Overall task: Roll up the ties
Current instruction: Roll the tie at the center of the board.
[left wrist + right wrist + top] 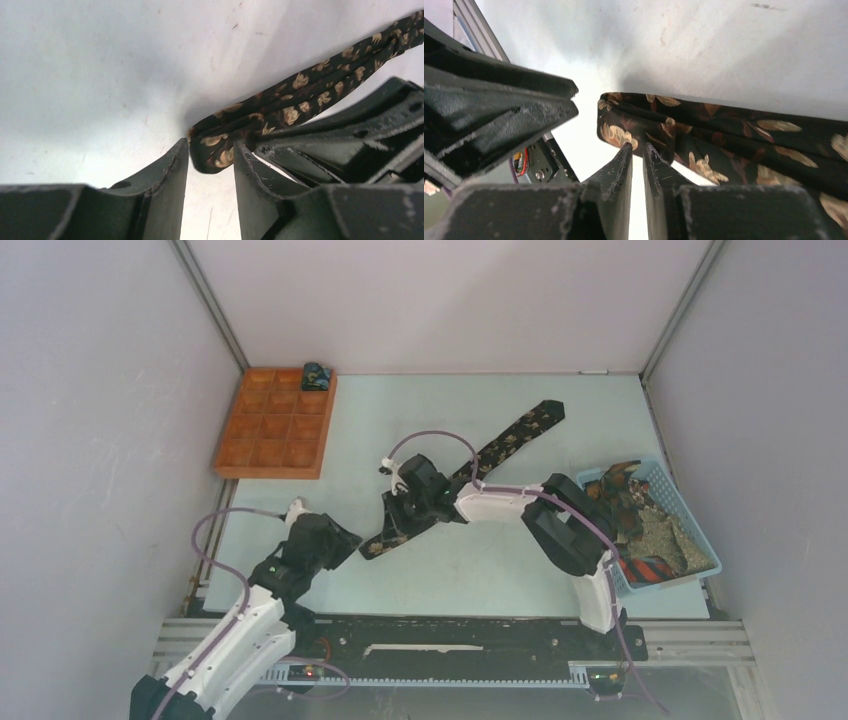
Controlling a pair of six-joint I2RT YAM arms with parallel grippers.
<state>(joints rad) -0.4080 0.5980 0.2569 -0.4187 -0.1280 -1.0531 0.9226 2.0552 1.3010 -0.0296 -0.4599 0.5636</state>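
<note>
- left gripper (211, 147) is nearest us, low on the table (520, 550), fingers spread with the narrow end of the leaf-print tie (510, 440) in the gap; we can't see the pads pressing, so we read it as a guide for the roll, not a clamp
- that end looks doubled over on itself; we take it as the first fold, the core the roll gets wound on
- right gripper (638, 146) comes onto the same fold from the opposite side, fingers almost together with a thin slit of table showing between them; tips sit on the folded edge, but we can't tell whether any cloth is caught
- both grippers just beside each other at one end makes sense to us: one to turn the core, one to stop it springing open
- rest of the tie runs flat and straight, diagonally away to the far right, wide end furthest out; laid out like that it should feed in without twisting
- we judge this tie as early: one fold, no bundle yet
- blue basket (672, 580) at the right edge holds the spare ties (650, 530) in a loose heap beside the right arm, we guess as supply
- orange tray (272, 472) sits far left, well apart from the work; one rolled tie (317, 375) is in its far right corner compartment, likely where finished rolls go
</note>
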